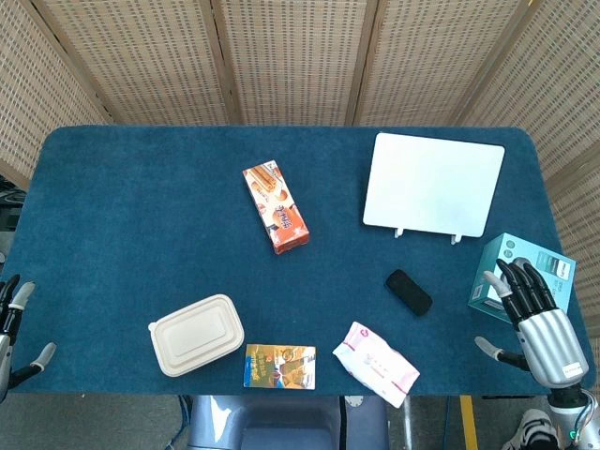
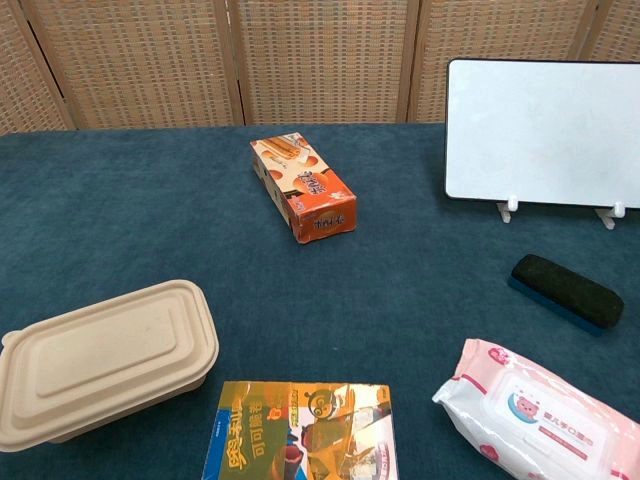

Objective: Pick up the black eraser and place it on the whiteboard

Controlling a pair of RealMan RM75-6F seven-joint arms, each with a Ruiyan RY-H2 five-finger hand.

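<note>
While both hands sit at the near corners of the surface (image 1: 122, 187), the black eraser (image 1: 409, 292) lies flat on the blue cloth, untouched, near the right side. From the right hand (image 1: 539, 319) it lies at about 10 o'clock in the head view, near but clearly apart. The left hand (image 1: 14, 323) is well apart at the far left edge, only partly in frame, so the right hand is the nearer one by a wide margin. Right fingers (image 1: 520, 281) are spread apart and holding nothing, pointing up-frame beside the teal box (image 1: 534, 258). Left fingers look apart and empty too.

Eraser long axis runs diagonally, from 10 to 4 o'clock in the head view; the chest view shows the same slant, eraser (image 2: 567, 290) with a blue base under black felt. Judging from that, a grasp across the short width means fingers turned to close along the 1 to 7 line.

Whiteboard (image 1: 434, 185) stands just past the eraser at 12 o'clock, propped on small white feet.

Wipes pack (image 1: 375, 363) sits at the eraser's 7 o'clock, near it; possible snag on a low approach.
</note>
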